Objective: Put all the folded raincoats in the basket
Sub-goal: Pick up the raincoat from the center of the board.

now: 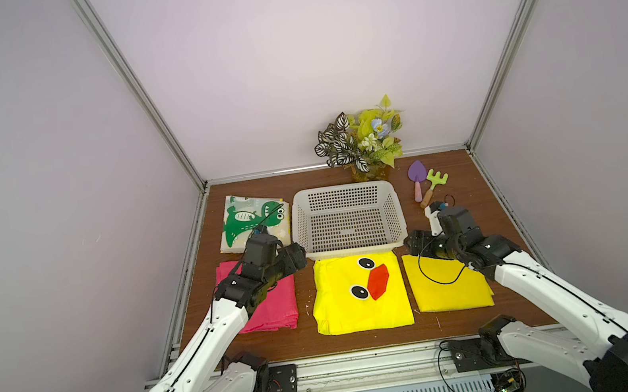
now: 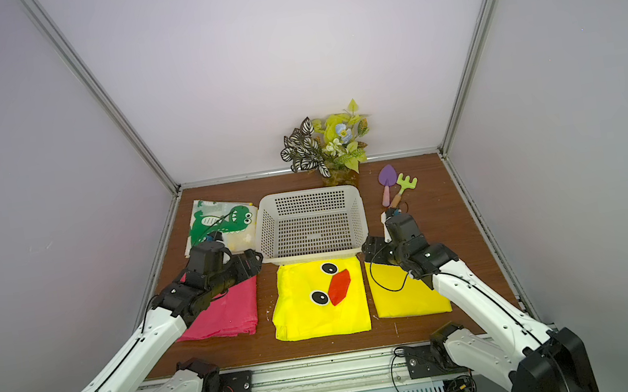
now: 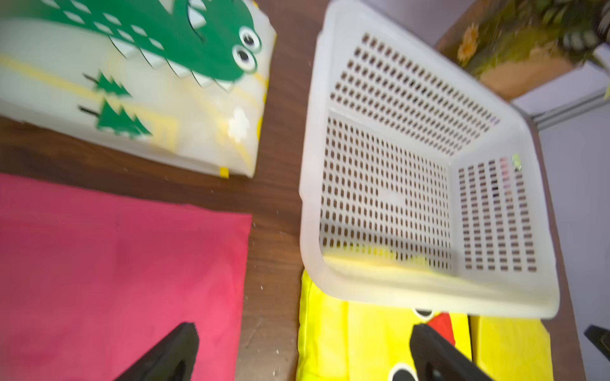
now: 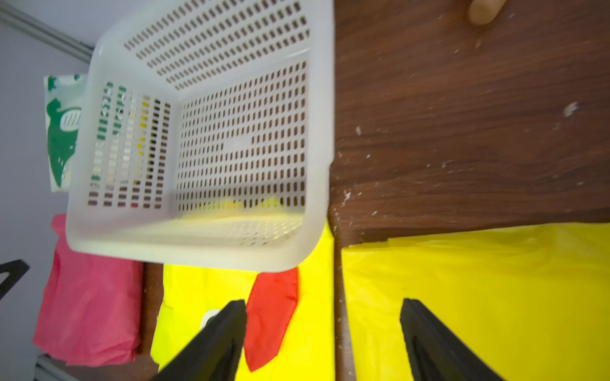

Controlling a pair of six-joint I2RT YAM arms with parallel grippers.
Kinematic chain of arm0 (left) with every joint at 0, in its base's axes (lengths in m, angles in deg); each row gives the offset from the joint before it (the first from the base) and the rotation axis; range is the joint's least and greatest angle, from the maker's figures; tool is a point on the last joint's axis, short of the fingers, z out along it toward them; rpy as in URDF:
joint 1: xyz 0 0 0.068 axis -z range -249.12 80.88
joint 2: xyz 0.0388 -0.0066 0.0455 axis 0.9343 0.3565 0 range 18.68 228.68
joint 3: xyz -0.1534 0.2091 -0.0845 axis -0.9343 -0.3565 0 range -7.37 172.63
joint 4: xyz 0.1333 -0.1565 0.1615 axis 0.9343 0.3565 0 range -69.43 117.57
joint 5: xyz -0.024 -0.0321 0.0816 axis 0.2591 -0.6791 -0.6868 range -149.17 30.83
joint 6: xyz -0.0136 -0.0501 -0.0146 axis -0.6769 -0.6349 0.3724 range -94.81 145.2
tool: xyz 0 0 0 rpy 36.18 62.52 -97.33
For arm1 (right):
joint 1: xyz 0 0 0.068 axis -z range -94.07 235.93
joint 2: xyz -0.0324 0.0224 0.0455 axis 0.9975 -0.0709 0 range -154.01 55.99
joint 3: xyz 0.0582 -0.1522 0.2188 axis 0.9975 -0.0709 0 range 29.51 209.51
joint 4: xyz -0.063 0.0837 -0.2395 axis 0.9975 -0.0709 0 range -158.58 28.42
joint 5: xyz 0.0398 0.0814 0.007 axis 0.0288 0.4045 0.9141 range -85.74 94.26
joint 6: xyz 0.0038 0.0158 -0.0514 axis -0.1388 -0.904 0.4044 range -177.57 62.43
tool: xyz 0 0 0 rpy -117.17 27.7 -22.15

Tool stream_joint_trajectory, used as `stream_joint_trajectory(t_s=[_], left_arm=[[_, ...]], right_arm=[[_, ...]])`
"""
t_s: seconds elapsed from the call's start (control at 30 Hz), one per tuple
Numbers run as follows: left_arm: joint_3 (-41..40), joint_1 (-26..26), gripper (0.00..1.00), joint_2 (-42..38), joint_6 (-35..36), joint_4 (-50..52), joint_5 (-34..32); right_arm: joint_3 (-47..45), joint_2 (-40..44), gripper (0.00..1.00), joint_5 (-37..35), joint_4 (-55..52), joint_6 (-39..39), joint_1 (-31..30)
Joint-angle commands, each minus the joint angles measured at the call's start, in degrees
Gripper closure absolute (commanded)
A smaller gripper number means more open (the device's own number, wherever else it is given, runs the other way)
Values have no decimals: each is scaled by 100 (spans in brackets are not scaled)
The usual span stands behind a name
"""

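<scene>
Left jaws: my left gripper (image 3: 303, 330) is spread wide and pinches nothing. It straddles the bare strip of table (image 1: 471, 200) at the 10 o'clock corner of the duck raincoat (image 1: 359, 294).
Right jaws: my right gripper (image 4: 322, 302) is also spread and empty. It hangs at the duck raincoat's 2 o'clock corner, one finger over it and one over the plain yellow raincoat (image 1: 446, 291).
Raincoat: it lies folded flat on the table and is not in the basket. I judge it is the one wanted, since I flank it.
Basket: the basket (image 1: 353, 249) is empty, at 12 o'clock of the duck raincoat. Its near rim overhangs or rests on the far edge; I cannot tell which.
Risk, wrong cloth: my right jaws could catch the plain yellow raincoat at 3 o'clock. My left could snag the pink raincoat (image 1: 278, 306) at 9 o'clock.
Risk, basket: if the rim pins the edge, lifting may drag or tip the basket.
Risk, unfolding: slick fabric pinched through the top layer only would fall open.
Risk, uneven lift: one corner rising first would slide the fold apart.
</scene>
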Motion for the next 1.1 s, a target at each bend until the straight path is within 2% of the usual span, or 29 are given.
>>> stream_joint_trajectory(t_s=[0.0, 0.23, 0.4, 0.57, 0.63, 0.8, 1.07], left_arm=[[-131, 451, 1, -35, -448, 268, -146], [-237, 1062, 1, 127, -316, 230, 176], [-587, 1086, 1, 235, 159, -263, 500], [-1162, 1102, 1, -51, -208, -613, 711], [-1356, 1111, 1, -343, -286, -615, 589], [-1610, 1111, 1, -511, -329, -740, 772], [-1434, 1124, 1, 191, -206, -1058, 1251]], right_arm=[[-44, -85, 21, 178, 1, -542, -280], [-166, -130, 24, 219, 276, -1088, -1102], [-413, -309, 27, -174, 353, -1527, -1697], [-519, -439, 29, -372, 303, -1920, -2105], [-554, -441, 28, -441, 277, -1930, -2259], [-673, -506, 28, -493, 123, -1935, -2315], [-793, -905, 28, -438, 311, -1790, -2324]])
